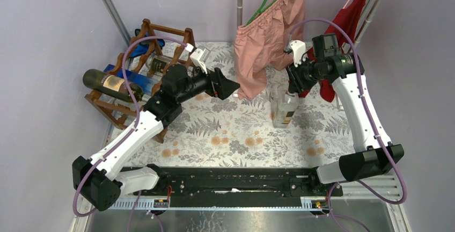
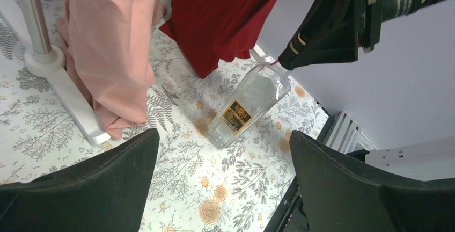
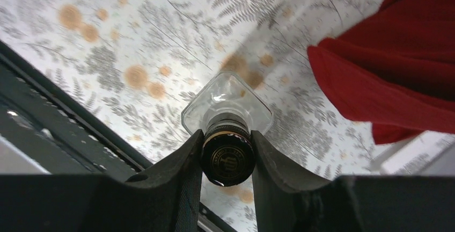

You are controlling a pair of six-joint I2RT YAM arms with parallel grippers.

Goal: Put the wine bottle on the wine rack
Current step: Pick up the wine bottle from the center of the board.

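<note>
- Wine bottle (image 1: 284, 109): report position.
- It is upright on the floral tablecloth (image 1: 225, 135), right of centre, close to the hanging red garment (image 1: 351, 17). Clear glass, dark cap.
- Right gripper (image 3: 227, 154): report state.
- It is clamped on the neck, directly at the cap. Both fingers (image 3: 182, 162) press against it, and the wrist view shows no gap. The base appears to rest on the cloth, but I cannot confirm whether it has left the surface.
- Left gripper (image 1: 232, 87): report state.
- The jaws are spread wide and hold nothing. It hovers over mid-table, pointed toward the bottle and well apart from it.
- Wine rack (image 1: 161, 30): report position.
- It stands at the far left of the table, well apart from the clear bottle. A dark bottle (image 1: 110, 83) lies across its front, with at least one more behind. From here I cannot tell which cradles are free.
- Progress assessment.
- Early stage, in my judgement. The grasp is made. What remains is the lift, the transfer across the table, the turn from upright to lying, the placement in a scalloped cradle, and the release. The bottle has to cross to the left side, so the left arm may need to take it or clear the path.
</note>
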